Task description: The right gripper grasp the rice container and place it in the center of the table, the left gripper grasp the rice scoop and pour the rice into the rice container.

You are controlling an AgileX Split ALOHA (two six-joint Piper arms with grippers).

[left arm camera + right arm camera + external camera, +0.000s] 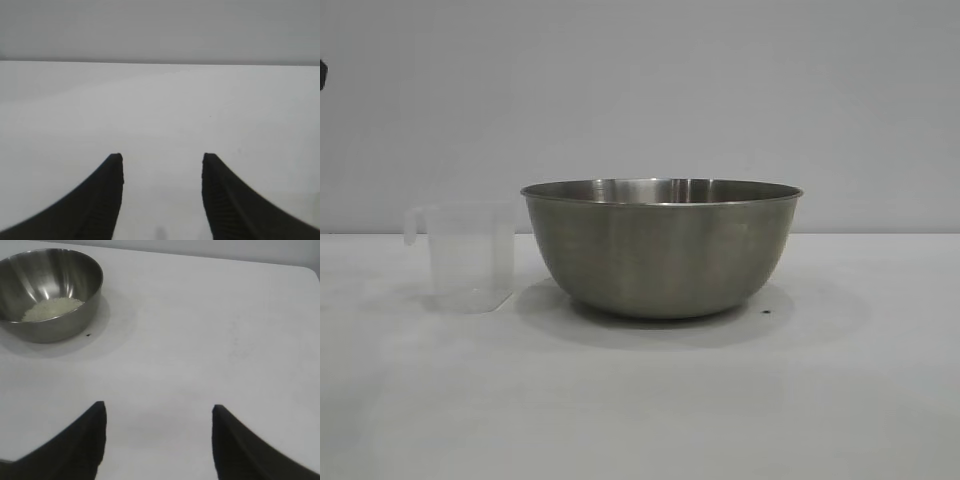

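Looking basically finished — rice [52, 308] sat in the rice container [662, 250], rice scoop [468, 258] empty at its 9 o'clock; left claw [162, 165] and right claw [159, 412] both part open, holding nothing.

Steel rice container [662, 250], round, brushed, thin rolled rim, upright at centre of white worktop [640, 400]. White rice [52, 308] heaped in its bottom. Frosted plastic rice scoop [468, 255] upright just beside the container, loop handle on the side away from it, looks empty. Tiny dark speck [766, 311] on worktop near the container's base.
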